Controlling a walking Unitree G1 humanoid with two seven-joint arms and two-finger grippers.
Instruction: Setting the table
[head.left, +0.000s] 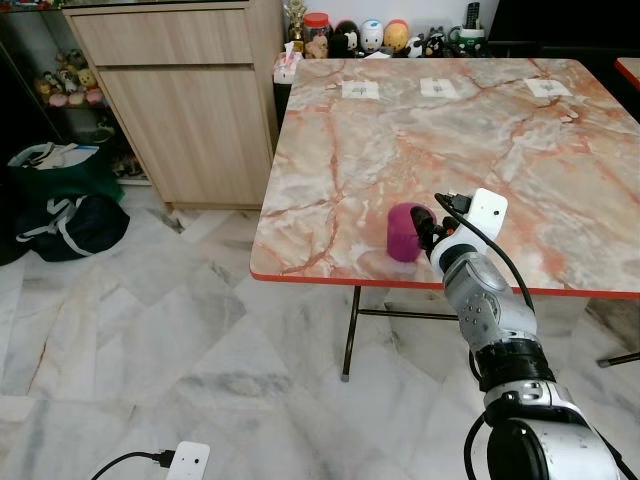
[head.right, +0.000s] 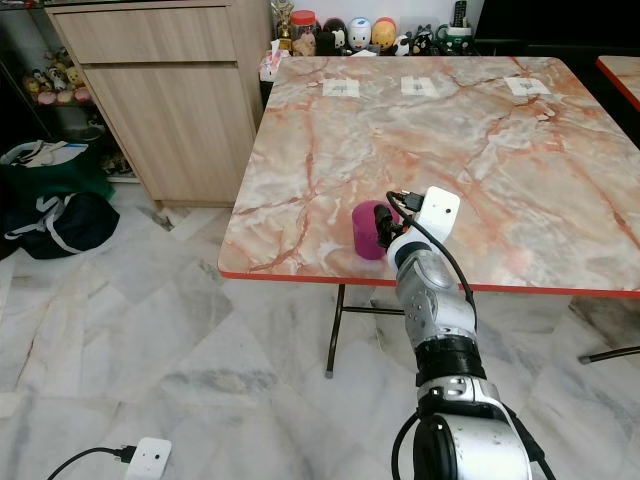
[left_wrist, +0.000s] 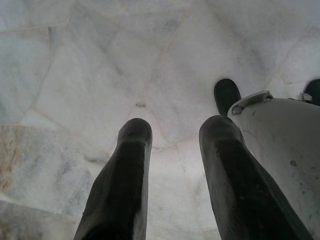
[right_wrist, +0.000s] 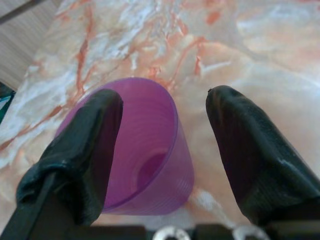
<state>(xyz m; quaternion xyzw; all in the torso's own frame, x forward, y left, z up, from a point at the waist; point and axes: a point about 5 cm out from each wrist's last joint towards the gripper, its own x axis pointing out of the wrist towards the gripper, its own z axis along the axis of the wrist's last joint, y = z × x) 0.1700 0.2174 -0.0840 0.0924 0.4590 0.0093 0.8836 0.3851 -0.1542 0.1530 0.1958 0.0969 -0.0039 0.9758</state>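
- Standing upright near the marble table's front edge: purple plastic cup.
- Straddling only one side of its rim, fingers spread wide, not pinching: right gripper.
- Hanging idle over floor, fingers apart: left gripper.
- Risking a nudge toppling cup off the edge.

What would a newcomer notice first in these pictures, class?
A purple cup stands near the front edge of the pink marble table, with the right gripper open around only one side of its rim. Three small white cards lie along the far side, and a dark bag sits on the floor.
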